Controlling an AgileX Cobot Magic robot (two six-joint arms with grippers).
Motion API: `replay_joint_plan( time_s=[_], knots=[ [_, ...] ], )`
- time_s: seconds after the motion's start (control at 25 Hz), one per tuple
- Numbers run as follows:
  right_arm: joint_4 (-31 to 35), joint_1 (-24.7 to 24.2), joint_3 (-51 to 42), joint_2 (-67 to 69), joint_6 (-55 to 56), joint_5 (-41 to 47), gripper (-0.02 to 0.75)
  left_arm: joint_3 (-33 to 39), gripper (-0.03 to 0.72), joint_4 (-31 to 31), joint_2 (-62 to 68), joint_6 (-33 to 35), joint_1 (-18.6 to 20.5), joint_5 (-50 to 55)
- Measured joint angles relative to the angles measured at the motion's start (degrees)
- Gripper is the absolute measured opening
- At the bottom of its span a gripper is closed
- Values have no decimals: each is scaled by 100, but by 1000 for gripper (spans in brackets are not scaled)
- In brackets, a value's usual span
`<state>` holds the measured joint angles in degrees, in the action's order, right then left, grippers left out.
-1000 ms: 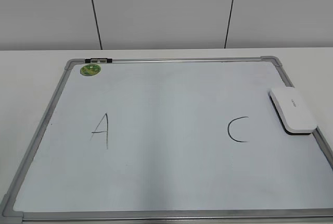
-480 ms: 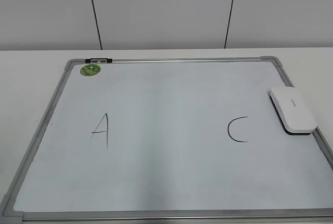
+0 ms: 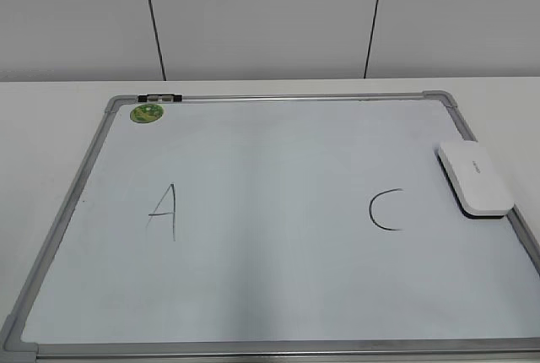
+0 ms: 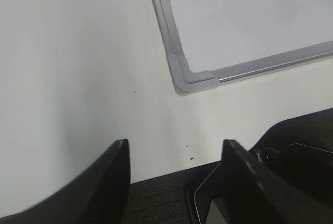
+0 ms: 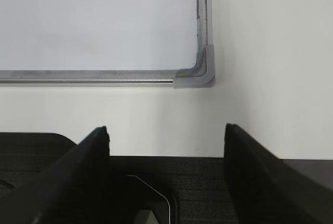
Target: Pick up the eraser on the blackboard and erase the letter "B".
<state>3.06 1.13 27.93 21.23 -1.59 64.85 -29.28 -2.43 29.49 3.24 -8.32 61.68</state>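
The blackboard (image 3: 278, 287) is a white dry-erase board with a grey frame, lying flat on the white table. The white eraser (image 3: 474, 179) rests on its right edge. A black "A" (image 3: 164, 210) and a black "C" (image 3: 386, 210) are drawn on it; no letter "B" shows between them. Neither gripper appears in the exterior view. My left gripper (image 4: 174, 148) is open and empty over the table's front edge, near the board's grey corner (image 4: 190, 78). My right gripper (image 5: 166, 133) is open and empty near the other front corner (image 5: 200, 75).
A round green magnet (image 3: 146, 113) and a small black clip (image 3: 159, 97) sit at the board's far left corner. A grey wall with dark seams stands behind the table. Dark robot base parts (image 4: 291, 146) lie below the table's front edge in both wrist views.
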Motion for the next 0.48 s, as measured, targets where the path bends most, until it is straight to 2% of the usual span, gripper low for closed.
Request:
replay_joint_plan(
  time_s=[0.48],
  knots=[
    [0, 0, 0, 0, 13, 0, 504, 0, 410, 48, 0, -88, 0, 22]
  ],
)
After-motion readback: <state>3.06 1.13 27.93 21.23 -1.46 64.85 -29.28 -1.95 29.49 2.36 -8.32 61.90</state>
